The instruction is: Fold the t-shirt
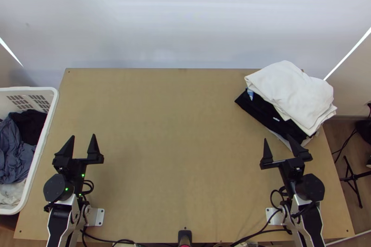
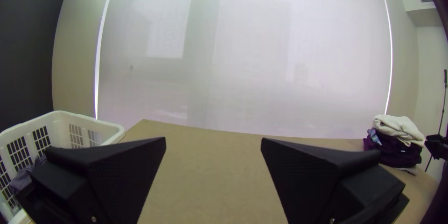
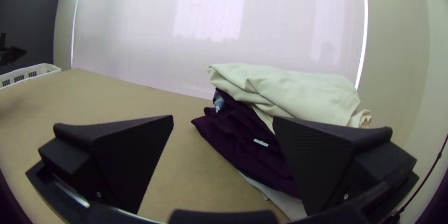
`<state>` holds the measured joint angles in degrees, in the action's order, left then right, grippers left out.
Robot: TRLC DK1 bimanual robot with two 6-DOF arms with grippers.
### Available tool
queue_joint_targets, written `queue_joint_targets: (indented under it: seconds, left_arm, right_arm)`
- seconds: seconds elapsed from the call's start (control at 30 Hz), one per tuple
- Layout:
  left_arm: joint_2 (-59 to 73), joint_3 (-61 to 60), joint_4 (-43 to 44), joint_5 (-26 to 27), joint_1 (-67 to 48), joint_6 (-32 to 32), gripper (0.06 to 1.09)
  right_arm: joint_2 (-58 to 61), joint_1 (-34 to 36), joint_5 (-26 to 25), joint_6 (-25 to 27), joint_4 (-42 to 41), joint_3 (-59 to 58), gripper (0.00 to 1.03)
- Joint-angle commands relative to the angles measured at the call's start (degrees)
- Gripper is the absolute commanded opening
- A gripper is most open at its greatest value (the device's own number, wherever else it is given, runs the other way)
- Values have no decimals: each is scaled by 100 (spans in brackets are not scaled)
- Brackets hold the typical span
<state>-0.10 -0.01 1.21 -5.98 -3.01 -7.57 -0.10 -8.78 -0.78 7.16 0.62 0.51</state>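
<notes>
Just beyond my R pincer [image 1: 277,138], slightly to its outer side, sits a stack [image 1: 311,101] of folded cloths w/ soft, rounded edges. Can't tell which cloth is the t-shirt, i.e. whether it's in this stack or in the basket by my L pincer [image 1: 83,136]. Both pincers are released, fingers wide apart w/ nothing btwn them; the fingers [image 2: 126,172] are black wedges, matte, w/ fine ridges on the inner faces.

Top of stack: thick off-white cloth [image 1: 287,85], folded in layers, smooth w/ a few creases, bulging a bit. Under it, a dark cloth [image 3: 233,144], folded & wrinkled, w/ a small white tag [image 3: 261,143] and a blue-and-white bit [image 3: 219,102] poking out at the side. Lowest, a pale cloth [image 3: 280,198], its flat edge sticking out. Can't tell if the R pincer touches the stack.

On the outer side of my L pincer: white plastic basket [image 1: 28,89], rounded corner, slotted walls, w/ bunched stuff inside, viz. blue-grey cloth [image 1: 11,152], black cloth [image 1: 30,124] & whitish cloth [image 1: 13,193], all crumpled.

Btwn & beyond both pincers runs the tabletop [image 1: 171,131], flat, tan, straight-edged; past its far edge, a smooth whitish sheet [image 1: 185,24].
</notes>
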Motion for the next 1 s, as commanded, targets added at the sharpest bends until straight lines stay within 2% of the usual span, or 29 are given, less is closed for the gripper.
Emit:
queue_joint_targets:
  seconds: [0.0,0.4,0.5,0.63,0.97]
  left_arm:
    - [1,1,2,0,2,1,105]
    - [1,10,-7,26,-42,-130,105]
    - [1,10,-7,26,213,28,105]
    - [-8,1,54,0,353,713,105]
    - [-8,159,125,-149,731,977,105]
  right_arm:
    - [1,-1,-2,5,-1,1,99]
    - [1,-1,-2,-4,-1,1,99]
    - [1,-1,-2,5,-1,1,99]
    - [1,-1,-2,5,-1,1,99]
    - [1,-1,-2,-4,-1,1,99]
